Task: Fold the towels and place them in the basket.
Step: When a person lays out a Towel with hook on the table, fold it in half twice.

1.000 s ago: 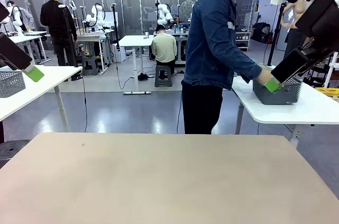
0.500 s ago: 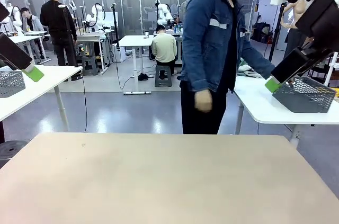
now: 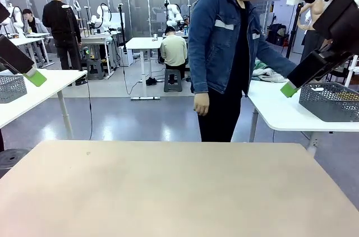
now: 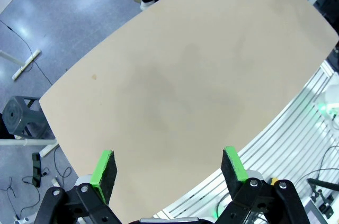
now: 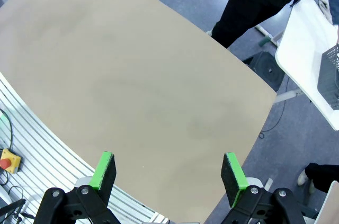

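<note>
The dark grey mesh basket (image 3: 330,102) stands on a white side table (image 3: 280,115) at the far right, and its edge also shows in the right wrist view (image 5: 332,75). Crumpled pale towels (image 3: 268,73) lie on that side table behind the person's arm. A person in a denim jacket (image 3: 221,46) stands between the two tables with one arm stretched toward the side table. My left gripper (image 3: 35,77) hangs open high at the left, empty (image 4: 168,163). My right gripper (image 3: 289,89) hangs open high at the right, empty (image 5: 168,166).
The beige work table (image 3: 179,192) lies bare under both grippers. A second mesh basket (image 3: 11,87) sits on another white table at the far left. The person's free hand (image 3: 201,104) hangs beyond the table's far edge.
The person has turned a little but still reaches toward the side table. The basket has slid to the right along the side table. Both arms have stayed still.
</note>
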